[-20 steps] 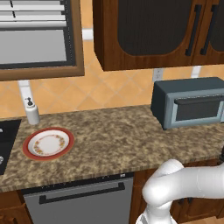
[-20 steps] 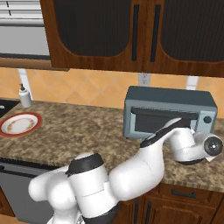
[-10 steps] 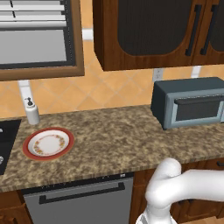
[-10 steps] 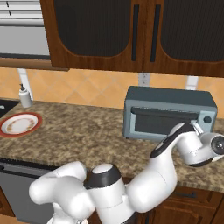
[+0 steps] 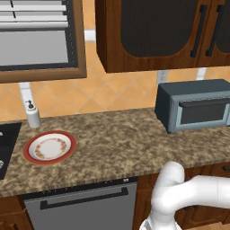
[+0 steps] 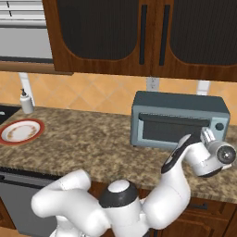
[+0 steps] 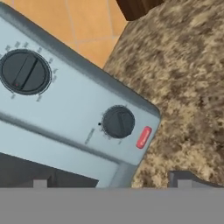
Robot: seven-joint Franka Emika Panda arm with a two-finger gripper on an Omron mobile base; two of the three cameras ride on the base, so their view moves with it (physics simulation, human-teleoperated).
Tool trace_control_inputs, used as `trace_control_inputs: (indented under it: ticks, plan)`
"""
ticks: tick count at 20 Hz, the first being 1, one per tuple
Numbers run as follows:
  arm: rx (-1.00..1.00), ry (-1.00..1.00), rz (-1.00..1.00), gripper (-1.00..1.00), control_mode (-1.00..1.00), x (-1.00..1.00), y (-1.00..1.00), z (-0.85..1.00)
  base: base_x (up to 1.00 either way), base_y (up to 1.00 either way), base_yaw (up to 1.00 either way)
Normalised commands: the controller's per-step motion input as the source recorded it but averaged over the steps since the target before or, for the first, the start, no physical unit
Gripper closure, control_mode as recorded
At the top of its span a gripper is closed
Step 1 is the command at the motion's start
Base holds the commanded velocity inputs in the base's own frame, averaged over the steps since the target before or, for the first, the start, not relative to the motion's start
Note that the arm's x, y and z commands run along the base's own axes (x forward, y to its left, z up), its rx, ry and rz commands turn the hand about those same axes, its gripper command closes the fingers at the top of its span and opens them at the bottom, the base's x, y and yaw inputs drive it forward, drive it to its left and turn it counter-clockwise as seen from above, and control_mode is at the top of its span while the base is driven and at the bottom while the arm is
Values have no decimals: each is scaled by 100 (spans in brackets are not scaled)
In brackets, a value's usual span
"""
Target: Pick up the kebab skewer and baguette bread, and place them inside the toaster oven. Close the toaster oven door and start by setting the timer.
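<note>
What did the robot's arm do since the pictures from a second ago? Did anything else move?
The arm swung right along the front of the toaster oven, so the gripper now faces its knob panel, near the small knob. It took hold of nothing; its jaws stay open. The toaster oven door stayed shut, and the plate and soap bottle did not move.

arm links: glossy white, rounded tubular shells (image 6: 69, 203)
joint cap: dark charcoal band under a white dome (image 6: 119, 193)
forearm trim: black curved strip along the white link (image 6: 178, 152)
wrist end: white housing with a round grey disc face (image 6: 225, 153)
elbow: smooth white bulge, 5 o'clock in left base view (image 5: 170, 179)
</note>
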Motion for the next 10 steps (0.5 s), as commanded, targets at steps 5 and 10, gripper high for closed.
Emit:
trace_control_inputs:
  ticks: [5, 10]
  plan:
    - [13, -11, 0, -100, -100, 23, -38, -2, 0, 0, 0]
    - [13, -9, 0, -100, -100, 13, -23, -10, 0, 0, 0]
